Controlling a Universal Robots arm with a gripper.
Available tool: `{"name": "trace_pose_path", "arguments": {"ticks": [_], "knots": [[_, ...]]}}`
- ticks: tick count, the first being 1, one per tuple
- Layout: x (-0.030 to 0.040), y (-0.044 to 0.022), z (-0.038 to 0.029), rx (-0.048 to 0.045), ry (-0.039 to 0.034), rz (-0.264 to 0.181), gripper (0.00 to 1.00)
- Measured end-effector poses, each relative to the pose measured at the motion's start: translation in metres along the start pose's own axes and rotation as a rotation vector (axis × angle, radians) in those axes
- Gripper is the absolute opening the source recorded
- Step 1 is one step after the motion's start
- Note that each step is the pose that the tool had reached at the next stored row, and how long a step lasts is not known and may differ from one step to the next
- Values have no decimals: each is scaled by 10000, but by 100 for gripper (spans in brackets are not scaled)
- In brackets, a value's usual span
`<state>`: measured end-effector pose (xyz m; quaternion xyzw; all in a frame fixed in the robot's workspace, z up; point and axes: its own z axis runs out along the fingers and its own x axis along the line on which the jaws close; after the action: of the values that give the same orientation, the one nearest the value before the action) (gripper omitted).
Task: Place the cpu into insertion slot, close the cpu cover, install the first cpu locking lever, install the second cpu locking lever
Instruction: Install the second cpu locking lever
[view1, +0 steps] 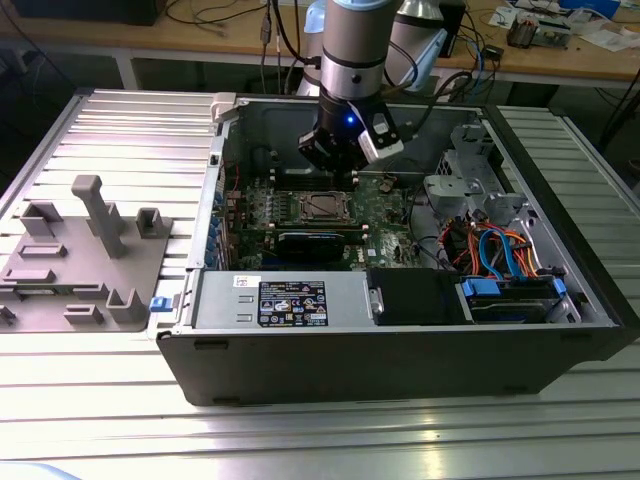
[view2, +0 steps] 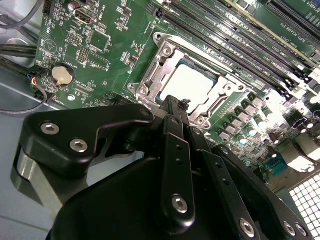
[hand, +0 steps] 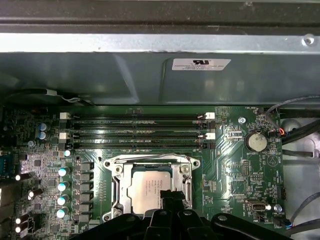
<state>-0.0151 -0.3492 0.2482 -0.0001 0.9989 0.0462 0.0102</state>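
Over the open computer case (view1: 400, 330) on the ribbed metal tabletop (view1: 120, 130), the exterior view shows the arm reaching down, with the pincer (view1: 335, 165) low above the green board (view1: 385, 205). Just in front of it sits the insertion slot (view1: 322, 208). A grey plastic holder (view1: 85, 255) lies on the tabletop at the exterior view's left, right beside the case.

In the second wrist view, the pincer (view2: 174, 107) has its black fingers (view2: 170, 120) pressed tight together, and nothing can be seen between them. Their tip is right at the near edge of the insertion slot (view2: 150, 75). The cpu (view2: 187, 85) lies flat inside the slot, and the cpu cover (view2: 162, 62) lies down around it like a shiny frame. A round coin battery (view2: 62, 75) sits on the board off to one side.

In the first wrist view, the pincer (hand: 170, 197) ends at the edge of the cpu (hand: 145, 187). The cpu cover (hand: 117, 182) frames it. Long memory slots (hand: 135, 127) run across the board beyond the insertion slot (hand: 150, 160).
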Motion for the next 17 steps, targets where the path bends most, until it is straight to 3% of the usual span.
{"name": "trace_pose_path", "arguments": {"ticks": [7,14,17], "knots": [[1,-91,-9,-1,-1,2,11],[-1,-87,-92,0,0,2,11],[-2,-91,-97,-1,0,1,11]]}}
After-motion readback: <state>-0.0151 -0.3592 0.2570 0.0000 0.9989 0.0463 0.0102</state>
